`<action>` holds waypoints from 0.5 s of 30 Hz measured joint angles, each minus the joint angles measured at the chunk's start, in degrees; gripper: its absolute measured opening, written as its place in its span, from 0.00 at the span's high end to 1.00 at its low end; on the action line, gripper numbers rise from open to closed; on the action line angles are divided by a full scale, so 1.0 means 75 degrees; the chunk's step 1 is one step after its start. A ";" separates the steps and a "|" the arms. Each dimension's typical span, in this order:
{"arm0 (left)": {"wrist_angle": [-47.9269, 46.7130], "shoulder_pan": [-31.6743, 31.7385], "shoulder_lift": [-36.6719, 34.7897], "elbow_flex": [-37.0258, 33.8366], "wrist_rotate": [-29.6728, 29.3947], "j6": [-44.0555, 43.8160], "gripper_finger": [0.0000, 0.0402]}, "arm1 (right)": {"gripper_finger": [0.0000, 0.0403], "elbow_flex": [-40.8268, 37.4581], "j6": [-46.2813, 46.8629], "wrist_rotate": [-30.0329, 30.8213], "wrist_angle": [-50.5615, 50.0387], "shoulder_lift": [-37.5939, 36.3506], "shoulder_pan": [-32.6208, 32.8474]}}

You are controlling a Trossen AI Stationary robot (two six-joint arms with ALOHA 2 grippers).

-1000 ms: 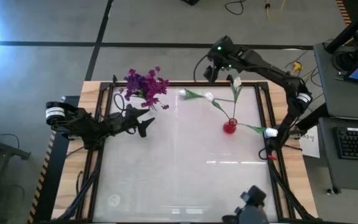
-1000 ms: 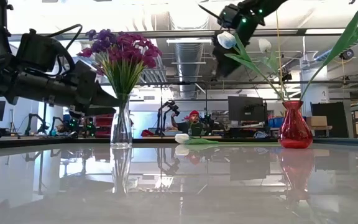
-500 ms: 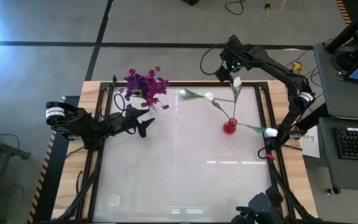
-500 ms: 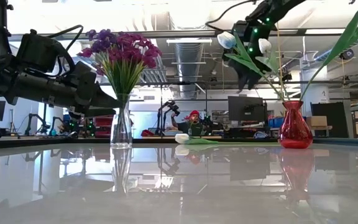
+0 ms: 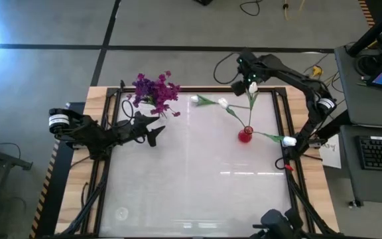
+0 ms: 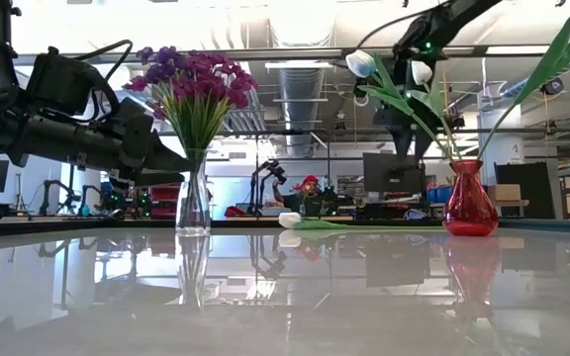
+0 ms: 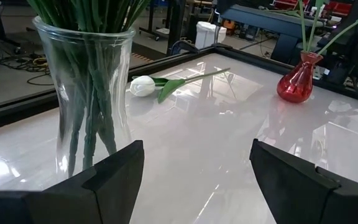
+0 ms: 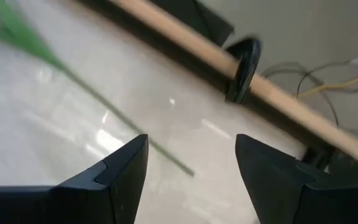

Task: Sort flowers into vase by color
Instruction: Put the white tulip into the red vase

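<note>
- The right gripper (image 5: 245, 74) is hovering with jaws apart and empty at the table's far edge, just beside the white tulips (image 5: 252, 87) leaning out of the red vase (image 5: 245, 135).
- One white tulip (image 7: 144, 85) is lying loose on the table.
- The left gripper (image 5: 152, 133), jaws apart, is waiting beside the clear vase (image 7: 92, 93) holding the purple flowers (image 5: 155, 90).
- In the right wrist view a blurred green stem (image 8: 92, 93) is crossing, probably the loose tulip's.

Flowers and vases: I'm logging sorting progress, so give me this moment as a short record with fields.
purple flowers: standing in the clear glass vase
red vase: holds white tulip stems
loose white tulip: lying flat on the table, between the two vases
left gripper: fingers open, empty, beside the clear glass vase
right gripper: fingers open, empty, at the table's far edge
</note>
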 joint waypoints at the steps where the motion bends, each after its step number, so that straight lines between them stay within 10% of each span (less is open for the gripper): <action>1: 0.0000 0.0000 0.0000 -0.0001 0.0000 0.0000 0.30 | 0.42 -0.0152 0.0000 -0.0077 0.0000 0.0000 -0.0015; 15: -0.0002 0.0000 0.0000 0.0000 -0.0003 0.0000 0.30 | 0.42 -0.1581 -0.0067 -0.0842 0.1200 0.0000 -0.0313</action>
